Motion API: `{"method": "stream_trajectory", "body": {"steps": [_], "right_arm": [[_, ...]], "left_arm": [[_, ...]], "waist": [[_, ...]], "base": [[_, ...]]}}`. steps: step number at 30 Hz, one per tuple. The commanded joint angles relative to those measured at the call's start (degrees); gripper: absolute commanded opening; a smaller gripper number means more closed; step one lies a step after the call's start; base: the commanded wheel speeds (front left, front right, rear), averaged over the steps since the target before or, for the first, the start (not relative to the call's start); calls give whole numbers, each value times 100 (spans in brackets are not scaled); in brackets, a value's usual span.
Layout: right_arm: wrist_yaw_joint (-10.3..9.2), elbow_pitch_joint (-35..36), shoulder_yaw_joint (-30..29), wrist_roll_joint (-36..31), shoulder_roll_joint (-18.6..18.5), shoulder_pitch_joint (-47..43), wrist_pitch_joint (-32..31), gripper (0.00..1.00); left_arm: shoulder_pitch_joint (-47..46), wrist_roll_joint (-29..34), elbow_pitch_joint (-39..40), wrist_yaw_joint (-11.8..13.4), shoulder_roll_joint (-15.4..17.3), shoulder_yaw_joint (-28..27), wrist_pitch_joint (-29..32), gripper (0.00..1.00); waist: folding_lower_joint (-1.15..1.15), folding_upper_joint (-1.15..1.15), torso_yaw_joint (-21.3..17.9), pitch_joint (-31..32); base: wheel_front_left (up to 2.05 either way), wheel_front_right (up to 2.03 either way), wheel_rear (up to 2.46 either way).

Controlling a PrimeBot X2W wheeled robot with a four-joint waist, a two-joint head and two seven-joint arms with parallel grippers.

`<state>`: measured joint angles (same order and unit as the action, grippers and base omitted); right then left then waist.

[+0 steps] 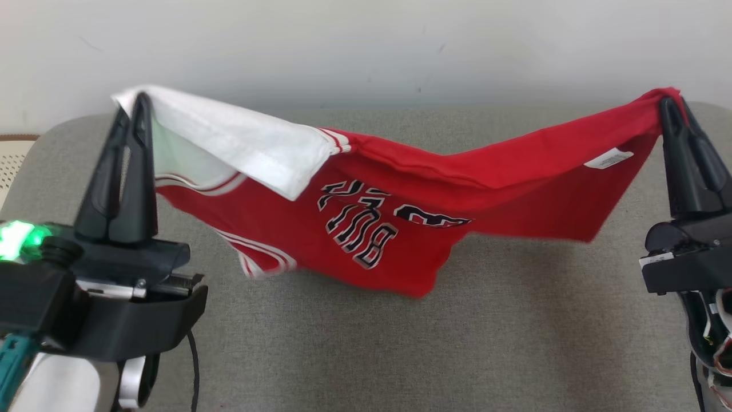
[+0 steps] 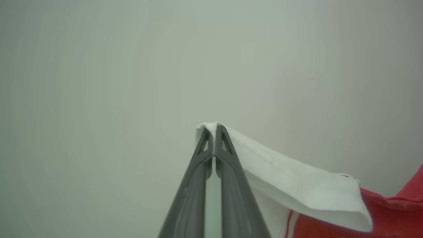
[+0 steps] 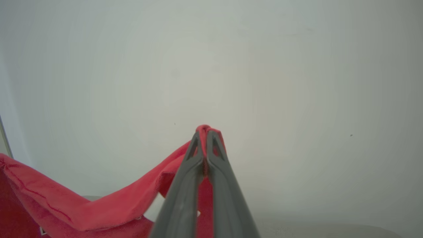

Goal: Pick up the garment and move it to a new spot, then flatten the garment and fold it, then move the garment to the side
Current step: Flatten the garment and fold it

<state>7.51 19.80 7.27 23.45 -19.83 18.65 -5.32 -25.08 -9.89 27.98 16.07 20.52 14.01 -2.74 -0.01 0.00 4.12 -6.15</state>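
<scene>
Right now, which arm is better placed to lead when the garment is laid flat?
Right, probably. The right fingers pinch a plain red edge of the garment; the left fingers pinch a white part that is folded over.

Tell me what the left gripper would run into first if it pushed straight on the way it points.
Beyond the garment edge pinched in the left gripper, the first thing in line looks to be the pale wall; how far off it stands is unclear.

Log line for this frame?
jersey: lifted, sagging between claws over grey cushion | left claw: shut on white edge | right claw: shut on red edge
</scene>
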Motion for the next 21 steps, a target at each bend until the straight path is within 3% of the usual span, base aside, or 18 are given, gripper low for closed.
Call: {"method": "stream_trajectory", "body": {"steps": [1, 11, 19, 21], "right_arm": [[-4, 166, -40, -20, 48, 63, -66, 0], [-4, 399, -29, 109, 211, 151, -278, 0], [-3, -513, 247, 410, 28, 1151, -89, 0], [-3, -925, 315, 235, -203, 1576, 24, 0]], "left_arm": [[-160, 120, 160, 25, 40, -15, 7, 0], [-703, 188, 450, -59, 38, 75, 183, 0], [-1662, -224, -673, -400, -122, 85, 20, 0], [-2052, -283, -1110, -503, -127, 74, -27, 0]], "waist": [[1, 0, -18, 52], [1, 0, -101, 41], [1, 0, -168, -277], [1, 0, -171, -408]], "base": [[0, 0, 0], [0, 0, 0], [0, 0, 0], [0, 0, 0]]}}
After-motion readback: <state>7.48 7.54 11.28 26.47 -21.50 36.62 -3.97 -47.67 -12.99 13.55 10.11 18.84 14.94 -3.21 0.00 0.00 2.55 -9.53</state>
